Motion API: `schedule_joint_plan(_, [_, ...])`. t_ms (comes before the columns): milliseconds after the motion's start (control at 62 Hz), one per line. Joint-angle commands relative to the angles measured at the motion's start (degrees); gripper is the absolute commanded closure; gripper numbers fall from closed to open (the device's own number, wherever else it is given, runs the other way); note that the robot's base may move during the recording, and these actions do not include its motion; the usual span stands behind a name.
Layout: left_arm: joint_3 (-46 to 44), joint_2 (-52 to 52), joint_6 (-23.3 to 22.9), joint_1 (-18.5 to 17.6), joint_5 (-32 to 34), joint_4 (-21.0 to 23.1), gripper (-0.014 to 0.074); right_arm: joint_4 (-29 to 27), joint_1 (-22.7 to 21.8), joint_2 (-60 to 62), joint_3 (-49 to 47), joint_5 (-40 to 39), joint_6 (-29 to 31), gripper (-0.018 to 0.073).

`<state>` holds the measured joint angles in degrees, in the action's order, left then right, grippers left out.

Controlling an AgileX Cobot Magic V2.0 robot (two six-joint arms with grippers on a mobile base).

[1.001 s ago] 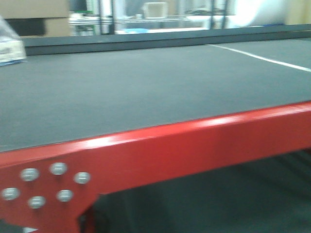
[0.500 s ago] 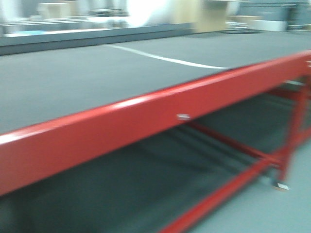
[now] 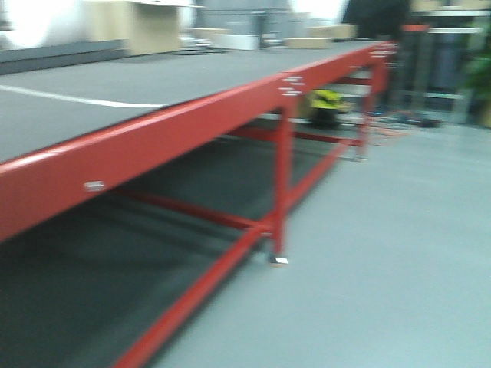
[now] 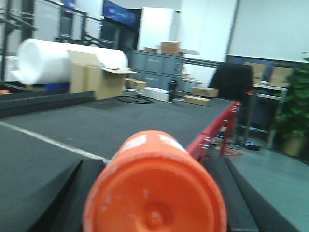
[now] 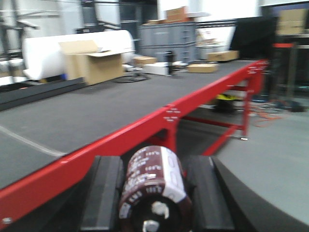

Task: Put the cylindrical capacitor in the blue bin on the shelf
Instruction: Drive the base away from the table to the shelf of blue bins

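Observation:
The cylindrical capacitor (image 5: 152, 186), a dark brown-black cylinder with white print and metal terminals on its near end, lies between the black fingers (image 5: 104, 193) of my right gripper (image 5: 154, 195), which is shut on it. My left gripper (image 4: 154, 198) is shut on an orange container with white lettering (image 4: 154, 179). Both are held at about the height of the top of the red-edged table (image 5: 120, 135), beside its edge. The shelf and the blue bin are out of view.
The red table (image 3: 153, 138) with its dark mat runs off to the right, and its leg (image 3: 280, 184) stands on the grey floor. A cardboard box (image 4: 94, 79) and a white roll (image 4: 48, 60) sit beyond it. A plant (image 4: 294, 116) stands at far right.
The front view has swung to the right along the red table. The packet on the mat has left the view, and the table's legs and the open floor now show.

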<state>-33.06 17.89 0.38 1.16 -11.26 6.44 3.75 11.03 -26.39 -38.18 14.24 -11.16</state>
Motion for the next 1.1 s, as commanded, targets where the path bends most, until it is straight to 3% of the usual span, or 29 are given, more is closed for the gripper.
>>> schedule_joint_plan(0, [-0.2, -0.3, 0.1, -0.2, 1.2, 0.4, 0.0708, 0.4, 0.1, 0.3, 0.0, -1.5, 0.2, 0.0727])
schedule_joint_plan(1081, [-0.2, -0.3, 0.1, -0.2, 1.2, 0.4, 0.0708, 0.4, 0.1, 0.3, 0.0, -1.8, 0.2, 0.0727])
